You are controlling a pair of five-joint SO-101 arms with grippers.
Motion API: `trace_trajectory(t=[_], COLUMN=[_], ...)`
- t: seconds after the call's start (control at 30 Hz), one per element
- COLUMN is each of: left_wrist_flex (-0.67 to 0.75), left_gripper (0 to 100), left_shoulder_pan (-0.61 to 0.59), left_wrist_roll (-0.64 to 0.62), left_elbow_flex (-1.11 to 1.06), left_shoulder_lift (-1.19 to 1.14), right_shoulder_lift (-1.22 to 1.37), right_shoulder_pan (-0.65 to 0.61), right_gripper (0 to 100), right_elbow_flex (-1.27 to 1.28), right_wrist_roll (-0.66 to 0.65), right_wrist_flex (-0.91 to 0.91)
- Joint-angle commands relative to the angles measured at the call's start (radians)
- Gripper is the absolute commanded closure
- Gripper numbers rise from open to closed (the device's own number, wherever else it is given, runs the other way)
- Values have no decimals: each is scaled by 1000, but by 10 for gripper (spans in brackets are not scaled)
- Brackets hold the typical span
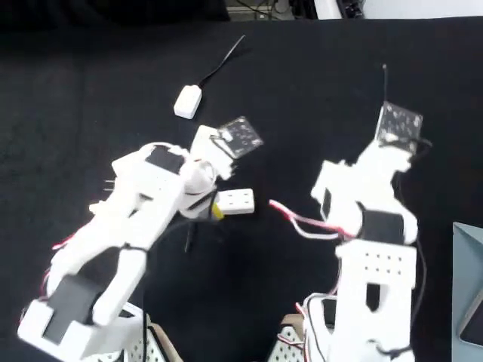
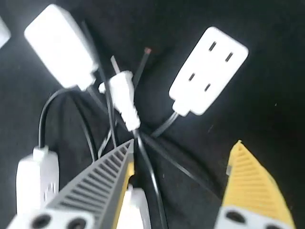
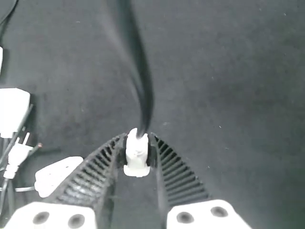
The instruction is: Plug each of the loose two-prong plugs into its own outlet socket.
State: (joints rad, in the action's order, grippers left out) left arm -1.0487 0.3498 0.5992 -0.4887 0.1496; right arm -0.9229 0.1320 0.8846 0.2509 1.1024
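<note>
In the left wrist view my left gripper (image 2: 185, 143) is open, with a grey finger (image 2: 102, 179) and a yellow one (image 2: 248, 186). It hovers over a tangle of black cords. A loose white two-prong plug (image 2: 121, 95) lies just beyond the grey fingertip. A white outlet socket (image 2: 207, 71) with two pairs of slots lies beyond the gap between the fingers. A second plug (image 2: 35, 179) lies to the side. In the right wrist view my right gripper (image 3: 137, 143) is shut on a white plug (image 3: 137, 155), and its black cord (image 3: 140, 86) trails away. From above, the outlet (image 1: 235, 201) sits by the left arm's fingers.
A larger white block (image 2: 59, 45) lies near the loose plug. A white adapter (image 1: 187, 102) with a thin black cord rests at the back of the black table (image 1: 302, 90). A grey object (image 1: 469, 286) stands at the right edge. Red and white wires (image 1: 302, 222) hang between the arms.
</note>
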Motion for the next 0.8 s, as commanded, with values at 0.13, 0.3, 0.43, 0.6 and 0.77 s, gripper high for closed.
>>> trace_trajectory(t=[0.13, 0.3, 0.43, 0.6, 0.77], left_wrist_flex=[3, 89, 115, 110, 107], left_gripper=[690, 690, 690, 760, 905], left_shoulder_pan=[64, 56, 65, 61, 62], left_wrist_roll=[28, 26, 25, 20, 17], left_elbow_flex=[189, 259, 278, 285, 278], left_shoulder_lift=[-176, -310, -400, -414, -414], right_shoulder_lift=[-262, -346, -361, -367, -367], right_shoulder_pan=[17, 12, 12, 12, 12], right_gripper=[986, 986, 986, 986, 986], right_elbow_flex=[156, 211, 246, 285, 285], right_wrist_roll=[-9, -9, -9, -9, -9], right_wrist_flex=[-3, -5, -37, -78, -78])
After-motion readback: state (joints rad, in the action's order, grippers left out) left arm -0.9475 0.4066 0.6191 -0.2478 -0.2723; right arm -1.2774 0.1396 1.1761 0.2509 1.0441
